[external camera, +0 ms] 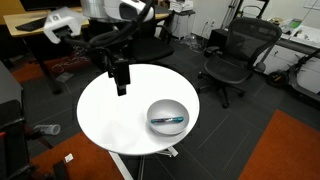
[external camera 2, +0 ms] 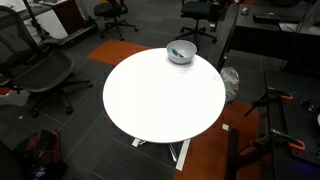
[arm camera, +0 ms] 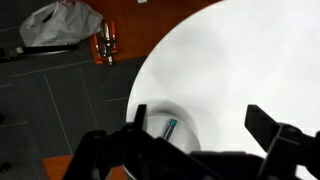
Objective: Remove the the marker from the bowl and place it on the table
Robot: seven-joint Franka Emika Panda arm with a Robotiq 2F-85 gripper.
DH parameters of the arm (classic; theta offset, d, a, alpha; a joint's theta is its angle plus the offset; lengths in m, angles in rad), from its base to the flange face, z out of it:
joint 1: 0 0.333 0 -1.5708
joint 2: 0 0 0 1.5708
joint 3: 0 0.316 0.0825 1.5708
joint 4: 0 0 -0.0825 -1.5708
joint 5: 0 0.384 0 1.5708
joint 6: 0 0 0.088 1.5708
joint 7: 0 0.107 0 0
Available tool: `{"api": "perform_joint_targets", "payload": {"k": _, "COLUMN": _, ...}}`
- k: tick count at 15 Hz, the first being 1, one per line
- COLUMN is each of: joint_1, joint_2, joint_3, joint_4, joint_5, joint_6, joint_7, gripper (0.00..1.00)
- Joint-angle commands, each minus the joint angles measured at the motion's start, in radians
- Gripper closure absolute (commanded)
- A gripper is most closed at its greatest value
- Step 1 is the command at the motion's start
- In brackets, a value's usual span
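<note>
The matte grey bowl [external camera: 167, 110] stands near the edge of the round white table [external camera: 110, 118]. It also shows in both the other exterior view [external camera 2: 181, 52] and the wrist view [arm camera: 186, 120]. The dark, teal-bodied marker [external camera: 168, 120] lies inside the bowl and also shows in the wrist view [arm camera: 170, 127]. My gripper [external camera: 121, 88] hangs above the table, to the side of the bowl and apart from it. In the wrist view the gripper [arm camera: 200, 122] is open and empty, with its fingers spread wide. The gripper shows at the top of the exterior view that shows the whole table [external camera 2: 160, 100].
Black office chairs [external camera: 235, 55] stand around the table, and another chair [external camera 2: 40, 70] shows beside it. A grey plastic bag [arm camera: 62, 22] lies on the dark floor. An orange carpet [external camera: 290, 150] and wooden desks [external camera: 30, 25] lie further off.
</note>
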Motion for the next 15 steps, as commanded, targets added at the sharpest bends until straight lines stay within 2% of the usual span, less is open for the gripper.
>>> {"api": "perform_joint_targets", "payload": {"k": 1, "joint_1": -0.022, "joint_2": 0.098, "joint_3": -0.012, "joint_4": 0.071, "joint_5": 0.075, "joint_6": 0.096, "joint_7": -0.005, "gripper": 0.00}}
{"api": "perform_joint_targets", "payload": {"k": 7, "joint_1": -0.041, "joint_2": 0.270, "joint_3": -0.025, "joint_4": 0.178, "joint_5": 0.088, "joint_6": 0.244, "joint_7": 0.044, "gripper": 0.00}}
{"api": "perform_joint_targets", "payload": {"k": 15, "joint_1": -0.068, "joint_2": 0.483, "joint_3": -0.007, "joint_4": 0.350, "joint_5": 0.151, "joint_6": 0.278, "joint_7": 0.060, "gripper": 0.00}}
